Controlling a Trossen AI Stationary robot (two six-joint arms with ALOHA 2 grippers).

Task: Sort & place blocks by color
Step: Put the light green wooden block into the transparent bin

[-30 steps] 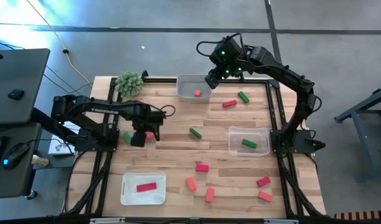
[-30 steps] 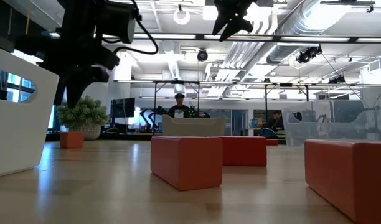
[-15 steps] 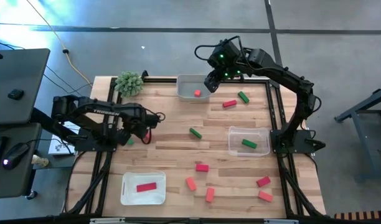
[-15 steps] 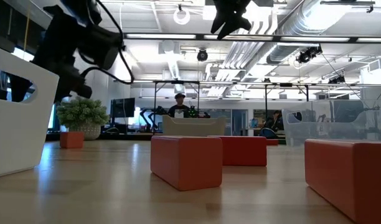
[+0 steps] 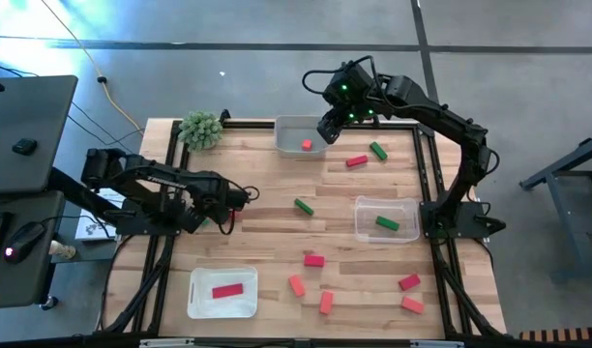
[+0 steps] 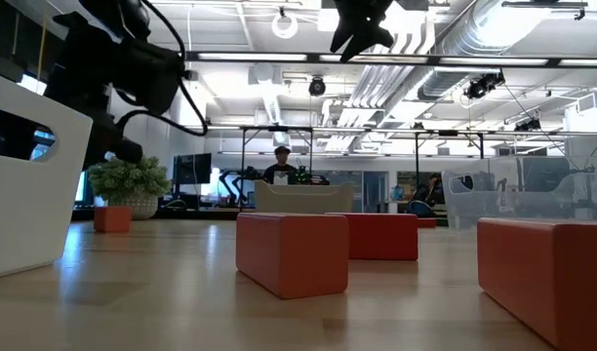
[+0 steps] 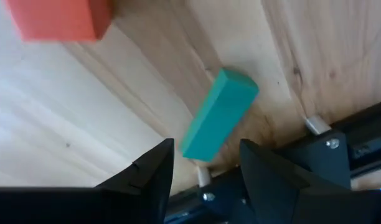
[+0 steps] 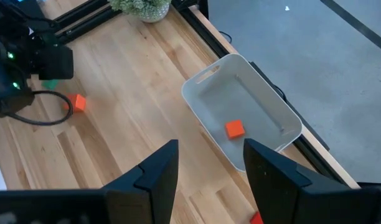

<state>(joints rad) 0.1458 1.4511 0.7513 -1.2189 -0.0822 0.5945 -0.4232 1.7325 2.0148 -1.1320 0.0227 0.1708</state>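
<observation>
Left gripper (image 7: 203, 171) fingers spread, nothing between them, hanging low over the table's left edge; in its wrist view a green block (image 7: 218, 114) lies flat on the wood just ahead of the fingertips, right next to the black frame rail (image 7: 340, 155), with an orange block (image 7: 56, 18) a little further out. Right gripper (image 8: 206, 165) also spread and empty, held up over the far middle of the table, looking down on the white tray (image 8: 268, 109) at the far edge with one small orange block (image 8: 235, 129) inside. From the high view: white tray (image 5: 288, 127) at far centre; just right of it a red block (image 5: 356, 161) and a green block (image 5: 377, 150) loose on the wood. A green block (image 5: 304, 206) lies mid-table. The clear tray (image 5: 364, 208) on the right holds one green block (image 5: 387, 223). The near-left white tray (image 5: 201, 302) holds one red block (image 5: 227, 290). Loose along the near side: a red block (image 5: 314, 260), two orange ones (image 5: 297, 285) (image 5: 326, 303), then a red one (image 5: 408, 282) and an orange one (image 5: 412, 305) toward the right. Spiky green plant ball (image 5: 201, 129) sits at the far-left corner. Low view: orange blocks (image 6: 292, 252) close up, a person (image 6: 281, 166) well behind the table.
</observation>
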